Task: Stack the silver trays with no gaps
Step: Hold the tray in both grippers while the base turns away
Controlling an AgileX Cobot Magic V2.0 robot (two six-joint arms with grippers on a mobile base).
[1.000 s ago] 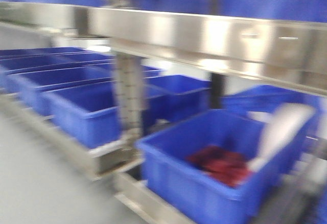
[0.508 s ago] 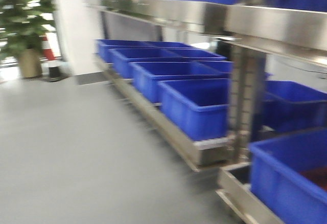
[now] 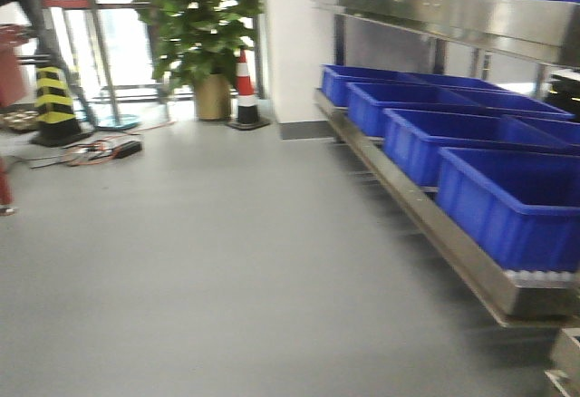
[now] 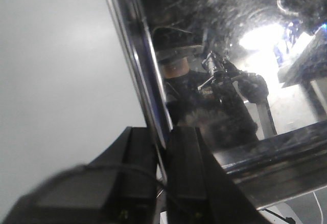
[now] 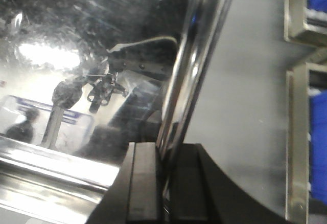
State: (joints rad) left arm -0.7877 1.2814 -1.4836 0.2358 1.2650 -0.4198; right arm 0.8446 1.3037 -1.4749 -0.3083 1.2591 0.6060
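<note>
In the front view, a row of blue bins [image 3: 507,193] stood on a steel shelf [image 3: 453,238] along the right, above a grey floor [image 3: 227,261]. A potted plant [image 3: 204,25], a traffic cone [image 3: 245,89] and a yellow-and-black striped post [image 3: 54,102] stood at the far end.

In the left wrist view, the left tool [image 4: 162,150] was clamped on the thin out-turned rim of a silver tray [image 4: 245,81], one black finger on each side and almost no gap between them. The rim ran from the fingers up to the top edge, leaning left. The polished pan filled the right side, and its long axis could not be judged.

In the right wrist view, the right tool [image 5: 164,162] was likewise closed on a silver tray [image 5: 76,55] rim, which rose from the fingers and leaned right. The mirror-like pan lay to the left and the floor to the right. Whether both tools held one tray could not be told.
</note>
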